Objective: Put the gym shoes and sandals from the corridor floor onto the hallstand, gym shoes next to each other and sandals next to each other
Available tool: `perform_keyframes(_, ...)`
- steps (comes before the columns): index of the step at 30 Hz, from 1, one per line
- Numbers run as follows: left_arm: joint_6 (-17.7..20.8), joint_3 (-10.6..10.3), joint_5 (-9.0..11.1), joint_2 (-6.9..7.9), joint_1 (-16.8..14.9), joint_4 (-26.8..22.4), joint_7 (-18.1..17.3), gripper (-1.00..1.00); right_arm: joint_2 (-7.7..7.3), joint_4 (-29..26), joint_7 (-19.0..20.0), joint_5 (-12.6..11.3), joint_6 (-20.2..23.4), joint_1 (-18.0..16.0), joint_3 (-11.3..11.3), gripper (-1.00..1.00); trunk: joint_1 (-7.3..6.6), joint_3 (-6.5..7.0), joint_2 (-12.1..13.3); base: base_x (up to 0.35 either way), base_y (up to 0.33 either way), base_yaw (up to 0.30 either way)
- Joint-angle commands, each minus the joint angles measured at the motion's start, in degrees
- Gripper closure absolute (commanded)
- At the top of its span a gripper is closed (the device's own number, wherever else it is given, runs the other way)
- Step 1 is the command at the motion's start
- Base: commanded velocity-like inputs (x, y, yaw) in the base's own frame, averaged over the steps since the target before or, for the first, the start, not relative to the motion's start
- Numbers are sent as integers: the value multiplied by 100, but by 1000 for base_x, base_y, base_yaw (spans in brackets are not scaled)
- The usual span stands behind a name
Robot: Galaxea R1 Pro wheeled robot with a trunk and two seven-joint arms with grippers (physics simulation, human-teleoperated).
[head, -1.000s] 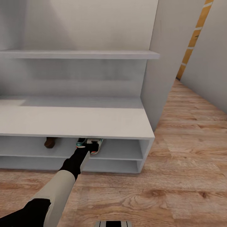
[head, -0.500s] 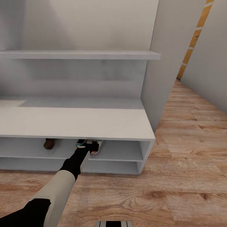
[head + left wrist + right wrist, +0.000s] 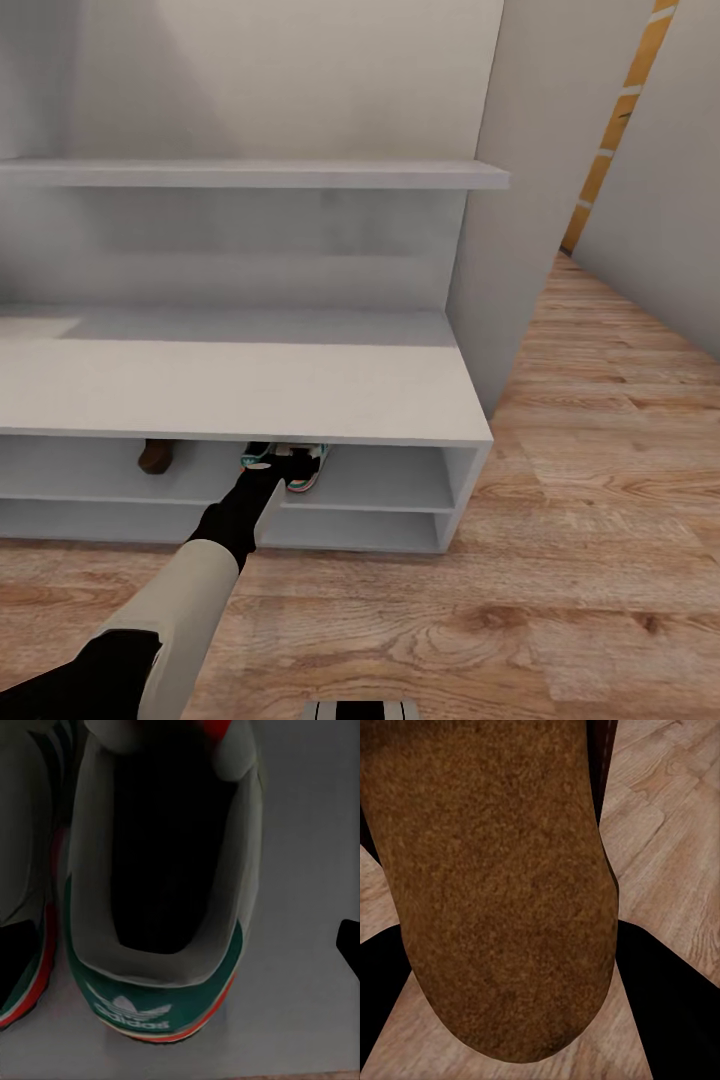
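The two gym shoes (image 3: pixel 305 462) stand side by side in the upper slot of the pale grey hallstand (image 3: pixel 250 385). My left gripper (image 3: pixel 290 464) reaches into that slot at their heels. In the left wrist view it is open (image 3: pixel 180 960): its dark fingertips (image 3: pixel 349 949) sit either side of one shoe's green heel (image 3: pixel 161 1012), apart from it, and the other gym shoe (image 3: pixel 26 870) lies alongside. One brown sandal (image 3: pixel 156 455) rests in the same slot, further left. My right gripper (image 3: pixel 521 1005) is shut on the other sandal (image 3: pixel 495 885), held above the corridor floor (image 3: pixel 667 817).
A floating shelf (image 3: pixel 250 172) hangs above the bench top. A grey wall panel (image 3: pixel 510 250) borders the hallstand's right end. Wood floor (image 3: pixel 600 480) stretches to the right and in front. A lower slot (image 3: pixel 350 525) runs beneath the shoes.
The left gripper has shifted very slightly at the gym shoes, and the right-hand shoe now sits a little lower and further right. Nothing else has moved.
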Motion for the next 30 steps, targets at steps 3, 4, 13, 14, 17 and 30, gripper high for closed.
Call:
perform_keyframes(3, 30, 11, -41, 0, -1, -19, 3, -100, -2, 1, 39, 59, -37, -11, -35, 100, -1, -4, -2, 0, 0, 0)
perform_keyframes(4, 30, 9, -41, 2, -1, -25, 3, -100, -2, 1, 39, 59, -37, -11, -34, 100, -1, -4, -2, 0, 0, 0)
perform_keyframes(13, 30, 3, -41, 5, -1, -37, 3, -100, -2, 4, 39, 60, -38, -11, -33, 100, -1, -4, -2, -130, 0, 0)
perform_keyframes(14, 30, 4, -41, 5, -1, -53, 3, -100, -2, 6, 39, 59, -39, -11, -33, 100, -1, -4, -2, -316, 0, 0)
perform_keyframes(17, 30, 4, -41, 5, -1, -62, 3, -100, -2, 3, 39, 59, -39, -11, -34, 100, -1, -4, -2, -326, 29, 0)
perform_keyframes(30, -24, 1, -41, 14, 108, -92, -76, -100, -2, 9, 39, 63, -37, -11, -27, 100, -1, -4, -2, -298, 189, 0)
